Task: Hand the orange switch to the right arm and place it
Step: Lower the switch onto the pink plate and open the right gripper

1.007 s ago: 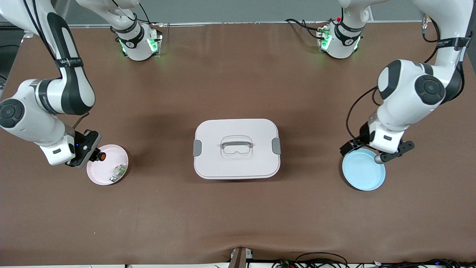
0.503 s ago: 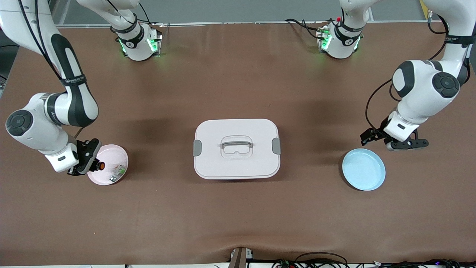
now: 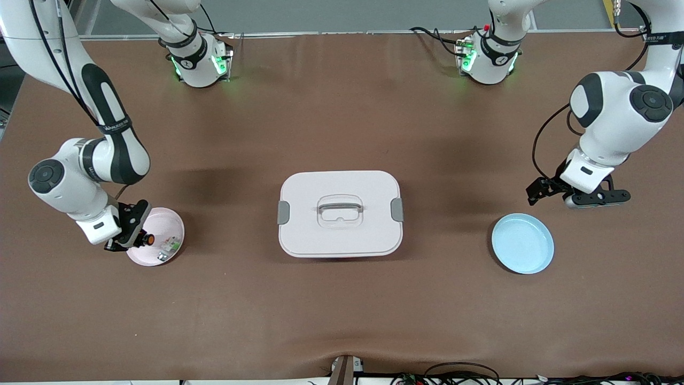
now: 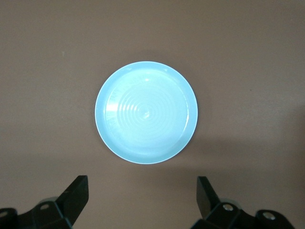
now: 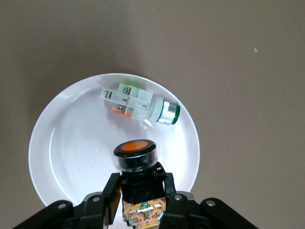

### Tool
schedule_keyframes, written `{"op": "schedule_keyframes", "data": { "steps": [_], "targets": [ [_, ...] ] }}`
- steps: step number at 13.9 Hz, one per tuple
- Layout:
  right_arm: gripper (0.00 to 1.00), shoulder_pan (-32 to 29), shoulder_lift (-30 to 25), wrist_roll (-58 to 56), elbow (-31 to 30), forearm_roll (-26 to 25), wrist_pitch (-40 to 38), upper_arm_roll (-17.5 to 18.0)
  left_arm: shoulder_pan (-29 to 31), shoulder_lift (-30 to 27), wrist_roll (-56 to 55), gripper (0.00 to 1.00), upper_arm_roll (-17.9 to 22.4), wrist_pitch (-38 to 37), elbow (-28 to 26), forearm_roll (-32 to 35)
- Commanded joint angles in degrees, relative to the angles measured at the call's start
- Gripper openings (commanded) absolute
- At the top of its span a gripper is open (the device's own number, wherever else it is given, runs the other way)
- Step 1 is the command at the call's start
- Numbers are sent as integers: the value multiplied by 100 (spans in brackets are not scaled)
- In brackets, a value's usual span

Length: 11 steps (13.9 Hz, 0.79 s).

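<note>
Holding white-and-green part (image 5: 140, 104): pink plate (image 5: 57, 157); blue plate (image 4: 114, 133) bare.

The front view looks down from high across the desk (image 3: 342, 310) toward both bases; each wrist view looks straight down, close: left over the blue plate (image 4: 146, 116), right over the pink plate (image 5: 71, 143)

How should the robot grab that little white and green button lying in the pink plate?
Probably by the white blocky body of the white-and-green part, coming straight down. It lies on its side in the pink plate, so its flat faces suit two fingers better than the round green-ringed cap. The right gripper already holds the orange switch.
</note>
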Motion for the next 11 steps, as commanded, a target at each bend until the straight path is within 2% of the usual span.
{"op": "schedule_keyframes", "data": {
  "steps": [1,5,9,11],
  "targets": [
    [0,-143,-70,183,-141,-91,80,79,73,-162,66,100,-44,-327,95,30],
    [0,-283,96,315,-167,-91,158,79,73,-48,66,100,-36,-1250,885,30],
    [0,-240,211,306,-194,-117,361,79,73,-47,75,100,-36,-1865,1369,30],
    [0,-213,220,306,-185,-309,422,79,73,-65,110,100,-27,-2321,1668,30]
  ]
}}
